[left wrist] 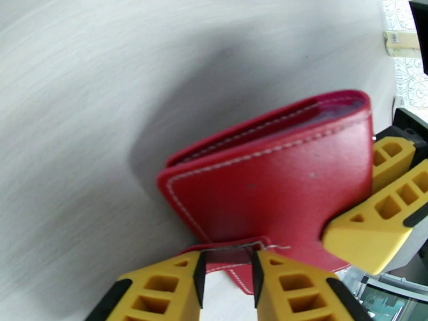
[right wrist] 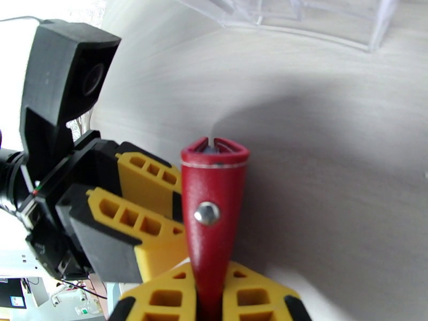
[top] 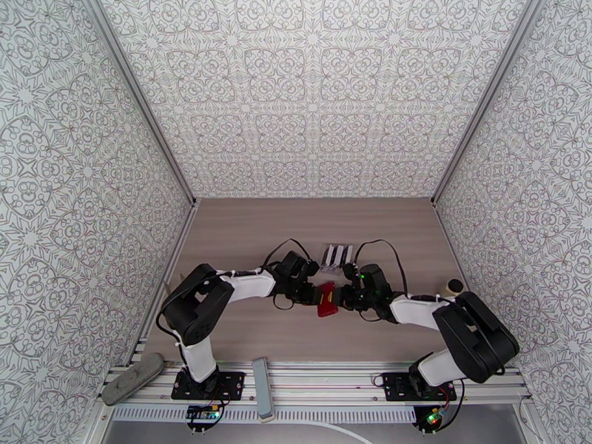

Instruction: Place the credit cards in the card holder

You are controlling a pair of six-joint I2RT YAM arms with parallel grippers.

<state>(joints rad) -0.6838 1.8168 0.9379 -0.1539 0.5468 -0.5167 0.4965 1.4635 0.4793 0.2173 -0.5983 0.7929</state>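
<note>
The red card holder (top: 326, 300) hangs folded between both grippers at the table's middle, lifted off the wood. My right gripper (right wrist: 208, 298) is shut on its lower end, just below the snap stud (right wrist: 207, 213). My left gripper (left wrist: 227, 268) has its fingers a little apart around the card holder's (left wrist: 267, 183) bottom flap; whether they press it is unclear. A bluish edge (left wrist: 342, 109) shows inside the fold. Just behind the grippers, pale and dark credit cards (top: 337, 258) seem to stand upright in a clear stand (right wrist: 299, 17).
A grey bar (top: 262, 386) lies across the front rail, with a flat grey piece (top: 133, 377) at the front left. A small tan roll (top: 453, 287) sits near the right wall. Patterned walls close in the table (top: 244, 238) on three sides.
</note>
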